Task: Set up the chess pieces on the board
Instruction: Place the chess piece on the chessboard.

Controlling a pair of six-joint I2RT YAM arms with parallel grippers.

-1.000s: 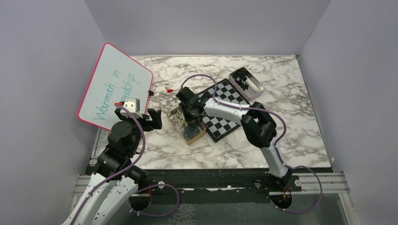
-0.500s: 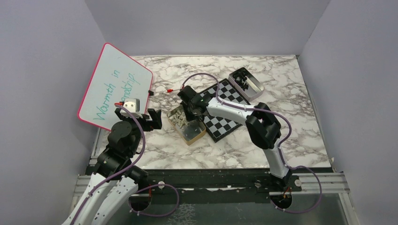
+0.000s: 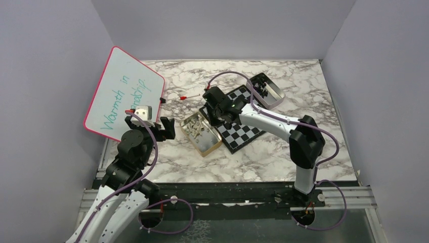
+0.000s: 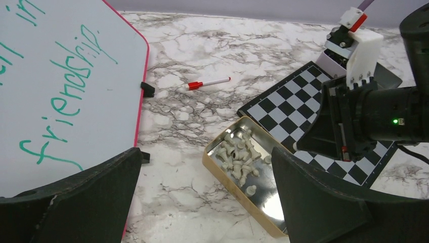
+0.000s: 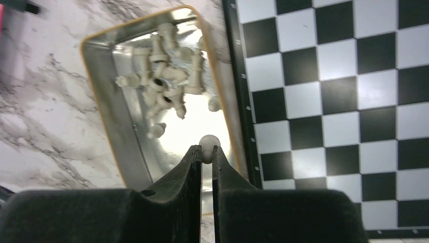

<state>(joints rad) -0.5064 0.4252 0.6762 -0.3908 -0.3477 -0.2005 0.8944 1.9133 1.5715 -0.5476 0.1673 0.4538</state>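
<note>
My right gripper (image 5: pixel 205 152) is shut on a pale chess piece (image 5: pixel 209 142), whose round head pokes out past the fingertips. It hangs above the right rim of a gold tin (image 5: pixel 101 101), just left of the chequered board (image 5: pixel 329 91). Several more pale chess pieces (image 5: pixel 164 83) lie heaped in that tin. From above, the right gripper (image 3: pixel 218 114) sits over the board's (image 3: pixel 248 132) left corner, beside the gold tin (image 3: pixel 211 147). My left gripper (image 3: pixel 163 129) stands open left of the tin, holding nothing, and its wrist view shows the pale pieces (image 4: pixel 238 157).
A second tin (image 3: pixel 275 97) holding black pieces stands at the board's far right corner. A pink-framed whiteboard (image 3: pixel 124 93) leans at the left. A red-capped marker (image 3: pixel 188 96) lies on the marble behind the gold tin.
The right gripper has closed on a pale piece in the gold tin and moved right and back toward the board's edge. The left arm has not moved.
</note>
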